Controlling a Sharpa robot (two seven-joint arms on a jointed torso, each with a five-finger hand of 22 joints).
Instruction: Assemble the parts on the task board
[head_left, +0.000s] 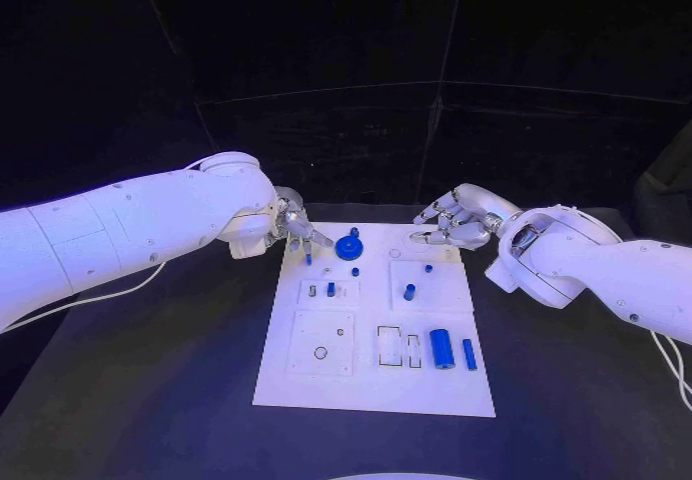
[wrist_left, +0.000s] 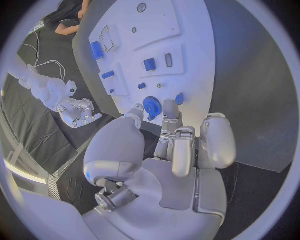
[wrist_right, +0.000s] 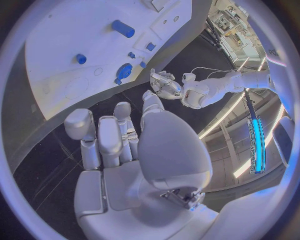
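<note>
**Both hands at the board's far edge**

Head view: the task board is seen mid-table, the blue gear near its far edge.

Left wrist view: the left hand is seen with fingers loosely apart, fingertips beside the gear, holding nothing.

Right wrist view: the right hand is seen empty, fingers apart, over the board's edge.

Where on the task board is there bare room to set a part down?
The task board is bare along its near edge, below the large blue cylinder. The far edge is crowded: the blue gear, left hand and right hand.
</note>
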